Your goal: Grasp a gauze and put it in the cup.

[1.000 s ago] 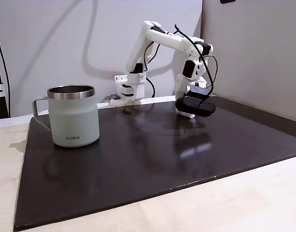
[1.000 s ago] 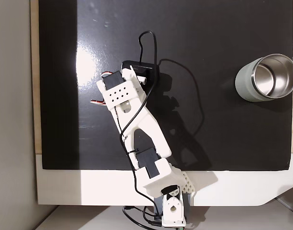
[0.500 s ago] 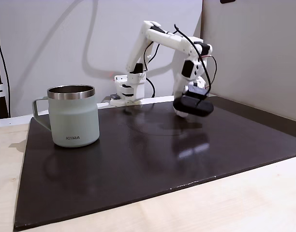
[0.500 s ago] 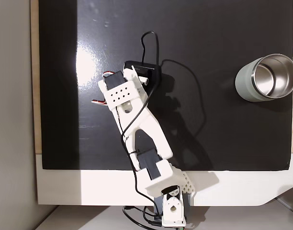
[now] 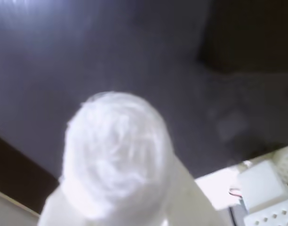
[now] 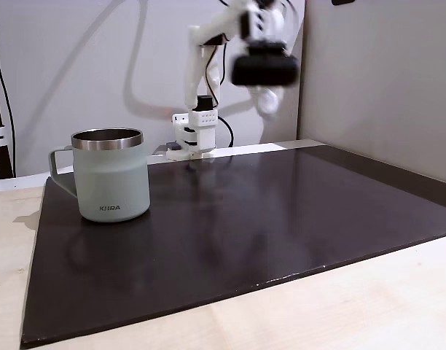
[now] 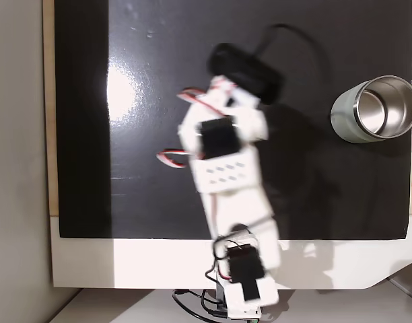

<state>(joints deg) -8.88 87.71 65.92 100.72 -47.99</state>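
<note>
The white gauze (image 5: 116, 153) is a soft roll seen end-on and close up in the wrist view, held between the white fingers of my gripper (image 5: 118, 188), which is shut on it. In a fixed view from the side my gripper (image 6: 267, 102) is raised high above the back of the black mat, blurred by motion, under its black wrist camera (image 6: 265, 70). The sage-green cup (image 6: 111, 175) stands upright at the mat's left. From above, the cup (image 7: 375, 109) is at the right edge, its steel inside bare, and the wrist camera (image 7: 246, 64) lies to its left.
The black mat (image 6: 245, 240) covers most of the wooden table and holds nothing but the cup. The arm's white base (image 6: 194, 135) sits at the back edge by the wall. A grey partition (image 6: 383, 80) closes the right side.
The arm has risen sharply off the mat and swung toward the cup's side. The gripper was low over the mat before and is now high in the air.
</note>
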